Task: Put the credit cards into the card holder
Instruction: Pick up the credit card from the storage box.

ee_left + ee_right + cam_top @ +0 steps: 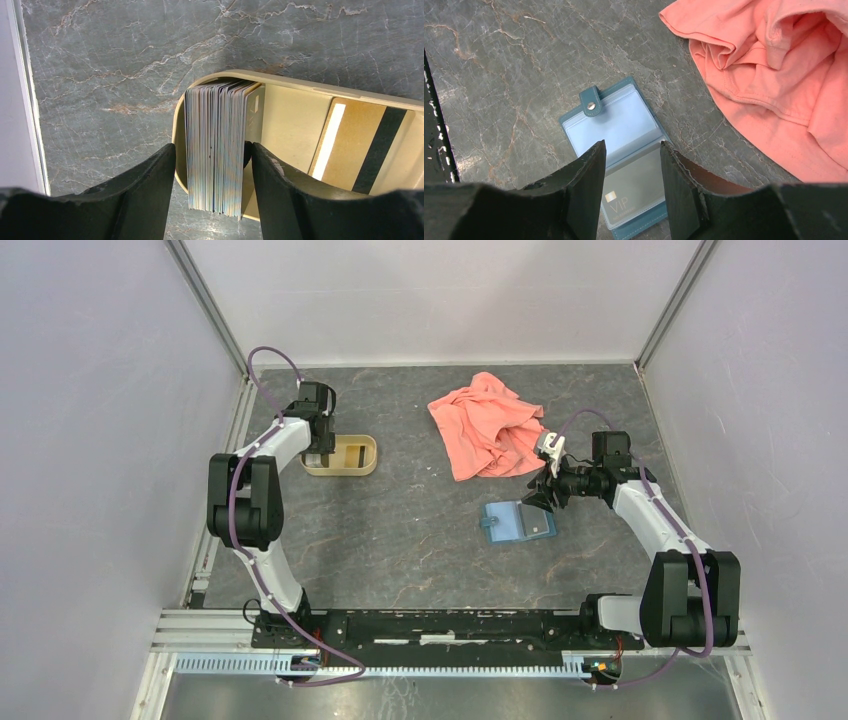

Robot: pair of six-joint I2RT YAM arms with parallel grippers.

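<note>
**Hidden or unclear**
- Cards (215,115): a thick stack stood on edge. Mostly the thin edges showed, so all but one outermost face were hidden and the count could not be made out.
- Flat card (360,145): gold with one dark and one pale stripe. Its near end was hidden behind a finger.
- Grey card (634,187): marked VIP and partly covered by the right fingers.
- In the top view both sets of fingers were too dark and small to read.

**Cards**
- The stack sat in the tray (295,84), well left of the cloth (774,75).
- It stood at the tray's left end, with the card faces turned along the tray's length.
- The flat card lay on the tray floor at the side of the stack towards the cloth.

**Left end effector** (212,147)
- The fingers stood apart, astride the stack.
- One finger was outside the tray's end wall. The other was inside, close against the outermost card.
- Whether they pressed on the stack could not be told.

**Holder** (609,125)
- It lay open and flat on the surface (100,75), just on the near side of the cloth and not touching it.
- In the top view its long axis ran left to right.
- The snap tab (591,106) was at the left end.
- The grey card sat in the clear sleeve at the other end.

**Right end effector** (631,145)
- It hung over the holder with the fingers apart, gripping nothing.
</note>
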